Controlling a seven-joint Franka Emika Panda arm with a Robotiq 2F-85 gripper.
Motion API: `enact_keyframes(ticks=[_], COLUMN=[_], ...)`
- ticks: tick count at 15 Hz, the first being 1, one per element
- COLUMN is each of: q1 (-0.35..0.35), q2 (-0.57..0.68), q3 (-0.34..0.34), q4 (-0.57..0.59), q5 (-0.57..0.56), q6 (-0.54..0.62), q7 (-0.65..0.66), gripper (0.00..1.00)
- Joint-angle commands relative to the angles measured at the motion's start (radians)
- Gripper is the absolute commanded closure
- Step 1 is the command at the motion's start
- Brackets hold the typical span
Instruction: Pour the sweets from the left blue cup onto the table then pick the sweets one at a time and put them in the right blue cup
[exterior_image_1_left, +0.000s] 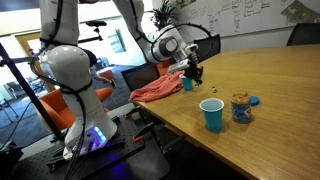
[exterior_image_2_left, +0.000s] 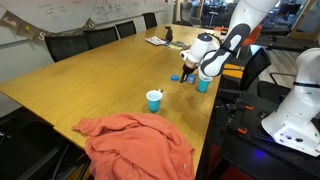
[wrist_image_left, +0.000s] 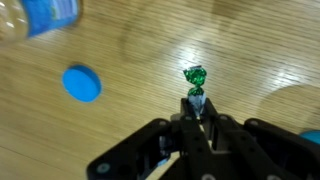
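Note:
My gripper (wrist_image_left: 197, 108) is shut on a sweet (wrist_image_left: 195, 82), a small pale piece with a green twisted wrapper end, held above the wooden table (wrist_image_left: 140, 50). In both exterior views the gripper (exterior_image_1_left: 192, 72) (exterior_image_2_left: 189, 73) hangs over the table near the cups. The left blue cup, teal (exterior_image_1_left: 187, 84) (exterior_image_2_left: 154, 100), stands upright near the cloth. The right blue cup, also teal (exterior_image_1_left: 212, 115) (exterior_image_2_left: 203, 85), stands upright near the table's edge. Another tiny pale sweet (exterior_image_1_left: 212, 91) lies on the table between the cups.
A clear jar with yellowish contents (exterior_image_1_left: 240, 107) (wrist_image_left: 40, 15) stands beside the right blue cup, its blue lid (exterior_image_1_left: 254, 101) (exterior_image_2_left: 174, 77) (wrist_image_left: 82, 83) lying flat on the table. An orange-red cloth (exterior_image_1_left: 160, 88) (exterior_image_2_left: 135, 145) lies at the table's corner. Chairs surround the table.

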Motion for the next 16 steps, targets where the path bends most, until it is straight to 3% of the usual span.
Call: enact_keyframes(ticks=[1,3,5,6,10,16], q1=[0.166,0.209,0.23,0.173,0.104,-0.094], q2=[-0.054,-0.053,-0.057,-0.083,-0.135,-0.191], q3=[-0.279,-0.38,-0.426,-0.385,-0.327,-0.146], q4=[-0.031,-0.039,-0.045,-0.042,-0.047,-0.043], q5=[-0.077,-0.091,-0.071,-0.135,-0.212,-0.347], q6=[-0.122,-0.199,-0.3,-0.355,-0.506,-0.543], q7=[0.121,0.17,0.199,0.255,0.382,0.561], gripper=[0.97,0.97,0.97,0.97,0.97,0.97])
